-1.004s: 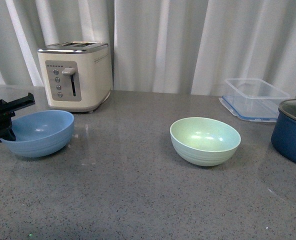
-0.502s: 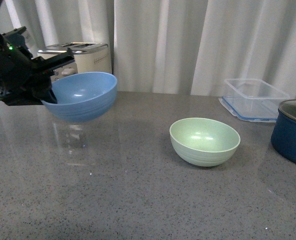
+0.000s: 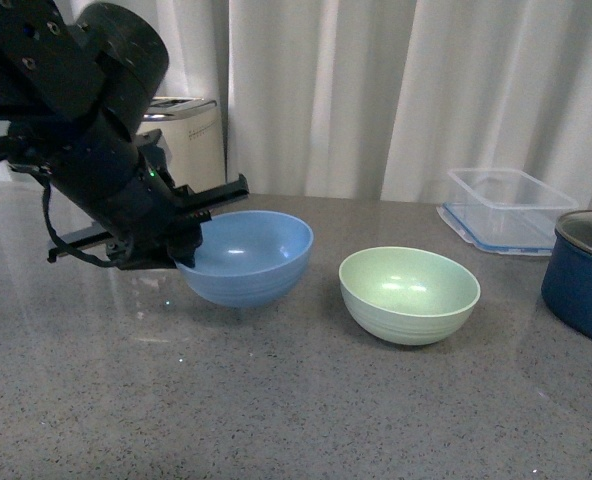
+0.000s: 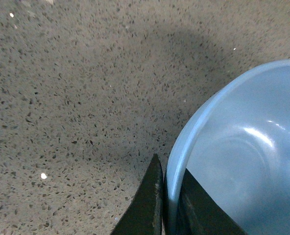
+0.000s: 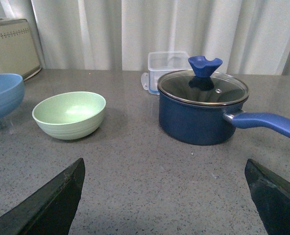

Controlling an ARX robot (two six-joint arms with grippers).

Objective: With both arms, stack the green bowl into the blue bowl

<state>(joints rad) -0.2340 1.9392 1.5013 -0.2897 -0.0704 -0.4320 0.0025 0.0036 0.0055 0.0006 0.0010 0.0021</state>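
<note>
Grey speckled tabletop [image 3: 276, 400] before white curtains [image 3: 316, 90], two bowls side by side.
We see our left fingers [image 4: 147, 205] clenched on the rim of the blue bowl [image 3: 246, 258], one outside its wall, one inside. The green bowl [image 3: 409, 295] sits upright just beside it. Our right fingers [image 5: 52, 205] are spread wide, with the green bowl well ahead of them.
</note>
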